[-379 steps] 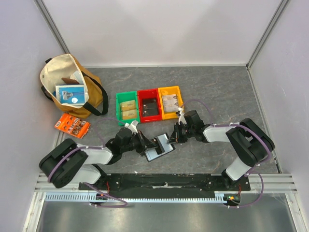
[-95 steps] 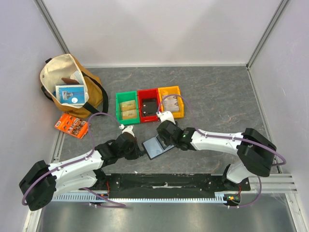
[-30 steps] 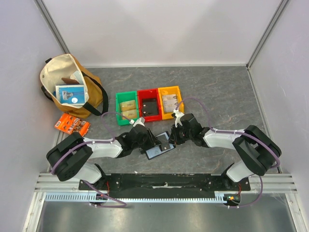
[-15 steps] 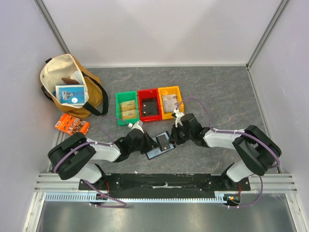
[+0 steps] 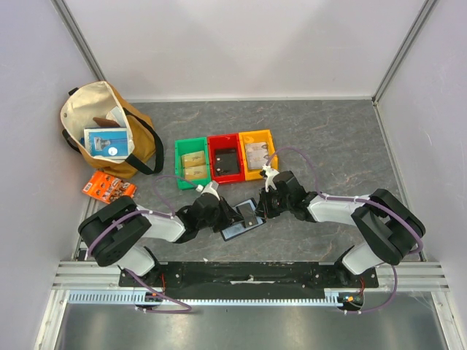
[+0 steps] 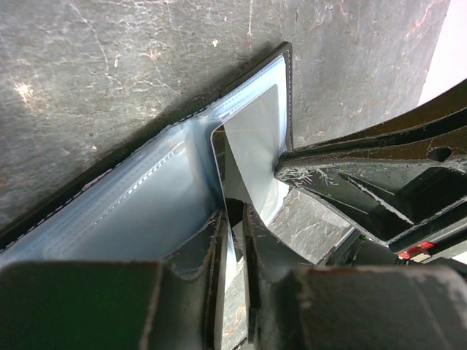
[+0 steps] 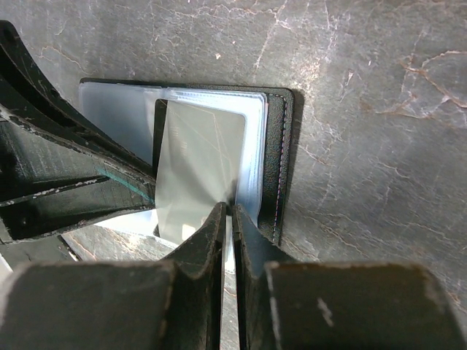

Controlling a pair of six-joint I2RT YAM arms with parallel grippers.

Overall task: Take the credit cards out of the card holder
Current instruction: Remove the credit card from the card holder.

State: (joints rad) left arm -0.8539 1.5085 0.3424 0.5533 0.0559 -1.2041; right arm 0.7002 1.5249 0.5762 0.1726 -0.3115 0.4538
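The card holder (image 5: 235, 230) lies open on the desk (image 5: 328, 138), at lower centre of the overhead frame. A grey card (image 7: 201, 160) sticks up, tilted, from its clear sleeve. The left hand (image 6: 235, 219) pinches one edge of the card, and the right hand (image 7: 228, 211) is at the opposite edge, with its fingers nearly together.

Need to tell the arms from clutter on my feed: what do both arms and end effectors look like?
Both alike: the left arm and right arm have white links, bulky black joints and looping purple cables. The left end effector and right end effector have black, scuffed, tapering fingers.
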